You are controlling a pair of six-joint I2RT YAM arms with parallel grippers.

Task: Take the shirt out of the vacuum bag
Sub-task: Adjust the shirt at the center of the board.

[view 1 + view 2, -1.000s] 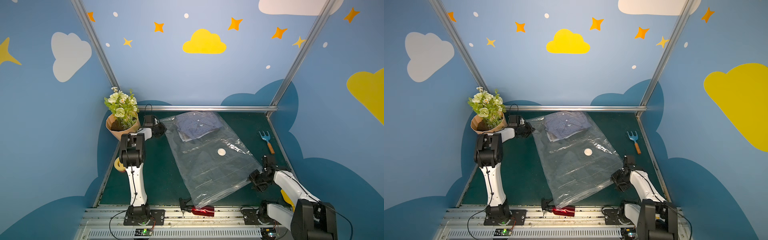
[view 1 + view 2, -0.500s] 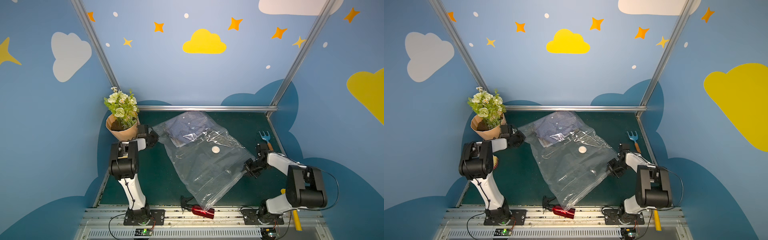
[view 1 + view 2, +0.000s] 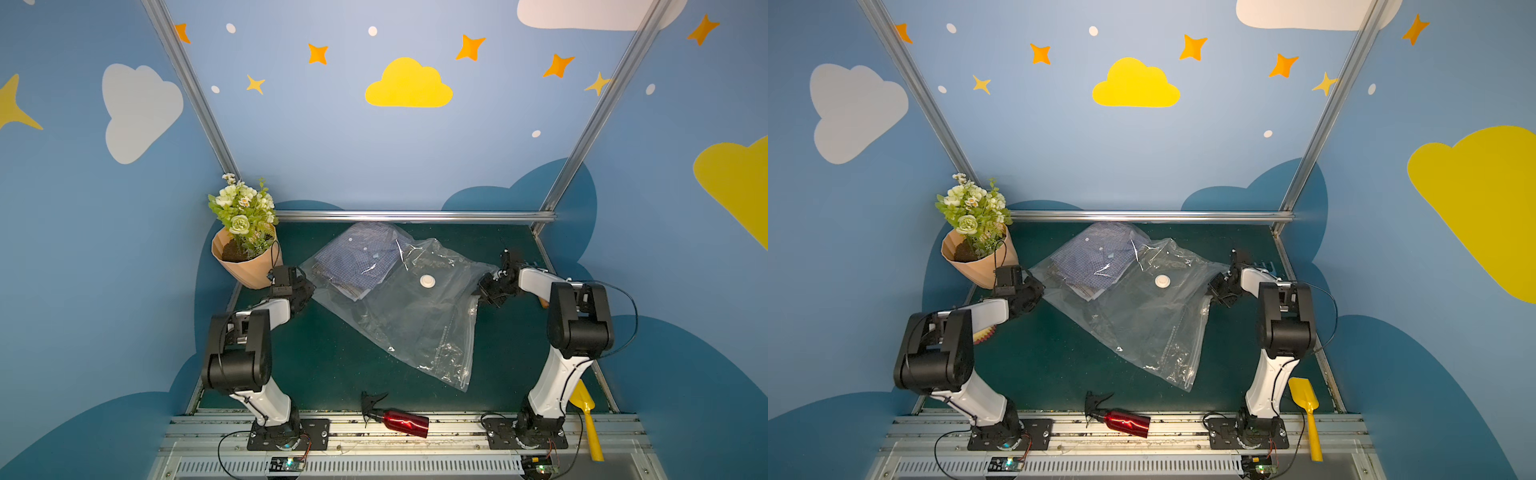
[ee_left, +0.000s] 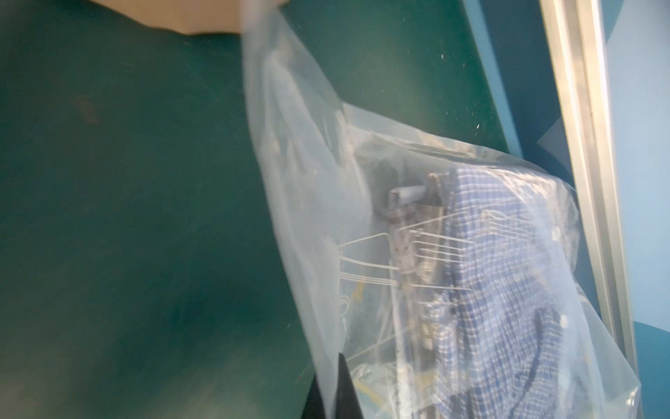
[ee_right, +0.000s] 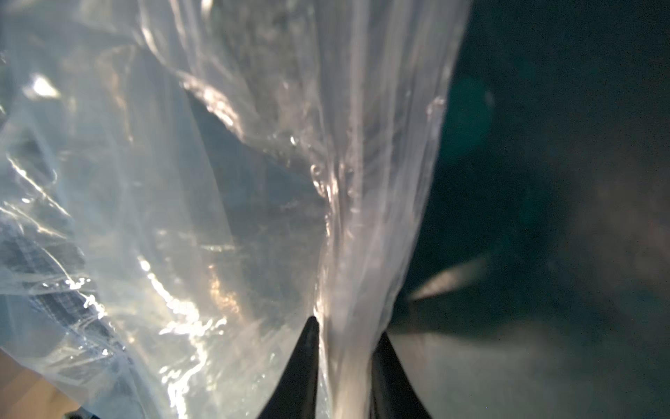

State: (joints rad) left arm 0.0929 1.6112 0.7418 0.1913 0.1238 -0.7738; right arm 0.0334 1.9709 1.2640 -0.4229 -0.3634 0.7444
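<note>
**Both pincers clamped on the vacuum bag, shirt inside it**

Farthest left of the round white valve stands a flower pot wrapped in tan paper, at the edge of the green bench. Just beside the pot, on the valve's side of it, the left pincer is closed on the left corner of the vacuum bag. In the left wrist view one dark finger shows with the clear film running past it.

Between that pincer and the valve, and a little farther back, lies the shirt. It is folded, blue-and-white checked, and sits inside the bag, seen through the plastic in both top views.

The valve sits on the bag's upper face, nearer the right pincer than the left. On the near side of the valve the bag spreads crinkled over the bench and ends in a corner. Nearer than that corner, a red spray bottle lies on its side on the front rail.

To the right of the valve the zip-seal edge runs toward the near corner. At the far end of that edge the right pincer is pinched narrow on a bunched fold of the bag. The right wrist view shows the plastic gathered between its two dark tips.

Farthest right of the valve, near the right arm's base, lies a yellow scoop.
</note>
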